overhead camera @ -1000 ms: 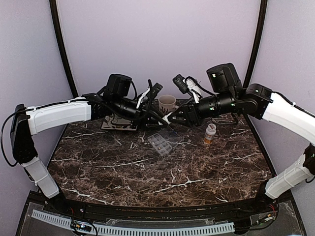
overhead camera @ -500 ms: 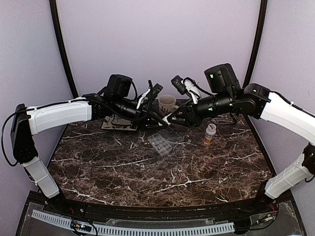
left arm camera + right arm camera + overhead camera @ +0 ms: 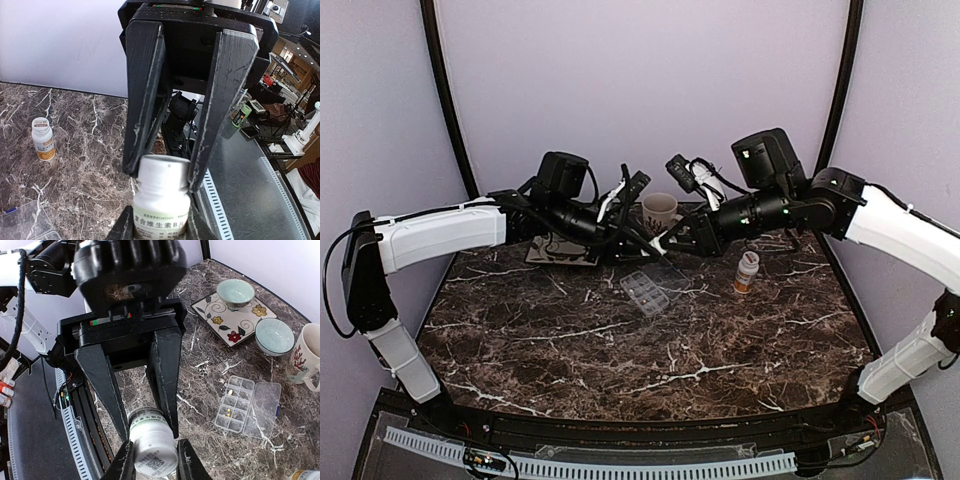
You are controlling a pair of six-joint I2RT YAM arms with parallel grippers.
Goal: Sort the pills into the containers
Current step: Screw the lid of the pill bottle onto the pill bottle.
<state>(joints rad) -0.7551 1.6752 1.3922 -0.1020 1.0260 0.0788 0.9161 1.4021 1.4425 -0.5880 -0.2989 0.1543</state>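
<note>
I have one white pill bottle (image 3: 161, 200) clenched mid-air by both left gripper (image 3: 148, 432) and right gripper (image 3: 163, 175), near the organiser box (image 3: 265, 410).

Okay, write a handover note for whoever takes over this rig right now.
Left gripper: shut on the white bottle's body, above the table.
Right gripper: shut on its cap; cap on.
Organiser box: on the table, lid open, yellow pills in two compartments; amber bottle stands capped nearby.
Done: few pills placed.
Left: uncap the bottle, sort its pills into compartments.
</note>
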